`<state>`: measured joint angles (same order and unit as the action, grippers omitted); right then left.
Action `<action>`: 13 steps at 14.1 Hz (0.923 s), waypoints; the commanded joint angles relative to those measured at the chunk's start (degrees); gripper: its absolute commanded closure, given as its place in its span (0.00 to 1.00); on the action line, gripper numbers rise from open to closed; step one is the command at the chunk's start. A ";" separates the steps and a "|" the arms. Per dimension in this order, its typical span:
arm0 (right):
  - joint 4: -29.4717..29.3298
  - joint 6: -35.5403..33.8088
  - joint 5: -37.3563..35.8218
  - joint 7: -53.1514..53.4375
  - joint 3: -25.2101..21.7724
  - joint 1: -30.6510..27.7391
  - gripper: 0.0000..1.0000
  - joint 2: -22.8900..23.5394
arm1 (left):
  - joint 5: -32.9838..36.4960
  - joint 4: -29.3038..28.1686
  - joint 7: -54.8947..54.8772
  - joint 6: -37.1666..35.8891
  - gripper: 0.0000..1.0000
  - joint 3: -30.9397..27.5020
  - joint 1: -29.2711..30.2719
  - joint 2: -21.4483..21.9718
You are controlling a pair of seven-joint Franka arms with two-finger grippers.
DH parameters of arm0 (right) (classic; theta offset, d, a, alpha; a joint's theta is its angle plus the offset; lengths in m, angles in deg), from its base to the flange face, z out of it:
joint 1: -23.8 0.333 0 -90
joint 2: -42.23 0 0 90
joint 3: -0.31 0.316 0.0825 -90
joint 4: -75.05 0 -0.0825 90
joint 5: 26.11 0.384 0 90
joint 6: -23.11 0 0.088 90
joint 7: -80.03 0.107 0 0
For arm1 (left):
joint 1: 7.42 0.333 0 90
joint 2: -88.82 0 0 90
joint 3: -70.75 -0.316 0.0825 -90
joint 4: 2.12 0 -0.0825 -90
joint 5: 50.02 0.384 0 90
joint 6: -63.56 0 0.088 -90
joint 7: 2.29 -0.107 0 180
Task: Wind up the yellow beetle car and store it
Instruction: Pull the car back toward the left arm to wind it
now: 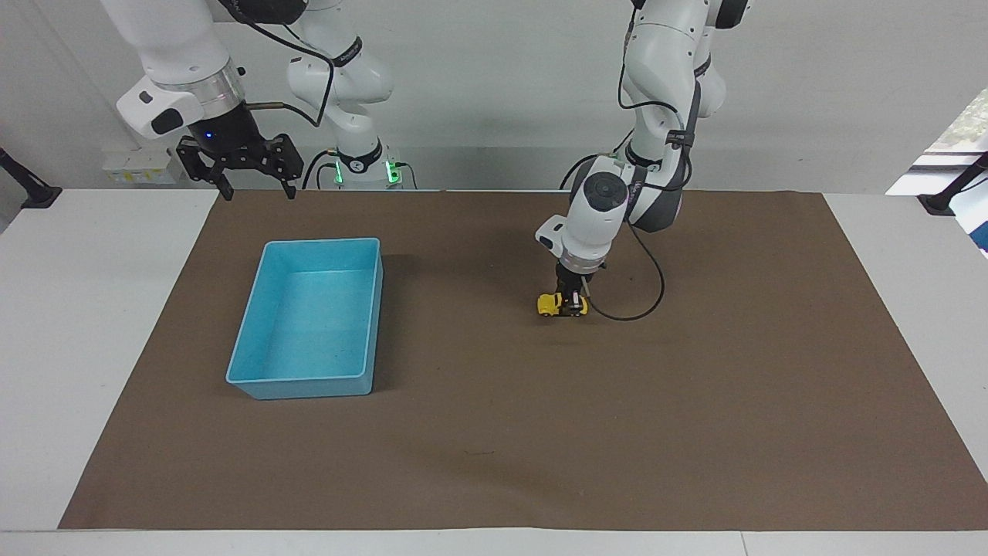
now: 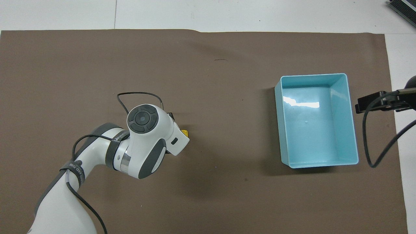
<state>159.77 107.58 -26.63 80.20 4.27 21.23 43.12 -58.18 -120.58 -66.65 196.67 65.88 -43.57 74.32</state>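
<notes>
While clamped on the tiny bright yellow beetle-shaped toy car (image 1: 551,304), left gripper (image 1: 572,307) down at the brown mat (image 1: 695,401), car's wheels apparently on the mat, near mid-table and well apart from the light blue rectangular plastic bin (image 1: 377,309). Judged mid wind-up: grasp done, pull-back probably under way, storing not yet done. Bin empty. Right gripper (image 1: 256,188) waiting, fingers spread wide and holding nothing, above the mat's edge by the bin. Next 2 steps: finish winding, let go of the car on the mat.
</notes>
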 commanded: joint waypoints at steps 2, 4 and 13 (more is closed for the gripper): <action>0.44 0.60 0.96 0.62 0.08 -0.50 0.00 -0.62 | -0.63 -2.82 -7.16 1.54 1.00 -0.23 4.16 0.09; 0.53 0.69 0.96 0.53 0.08 -0.50 0.00 -0.62 | -0.63 -3.43 -9.63 1.54 1.00 -0.23 6.61 0.09; 0.53 0.60 0.96 0.62 0.08 -0.50 0.00 -0.62 | -0.63 -3.97 -19.48 -0.39 1.00 -0.40 14.70 0.26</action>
<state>159.77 107.58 -26.63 80.20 4.27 21.23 43.12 -58.32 -123.47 -83.42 194.30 65.63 -31.14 76.80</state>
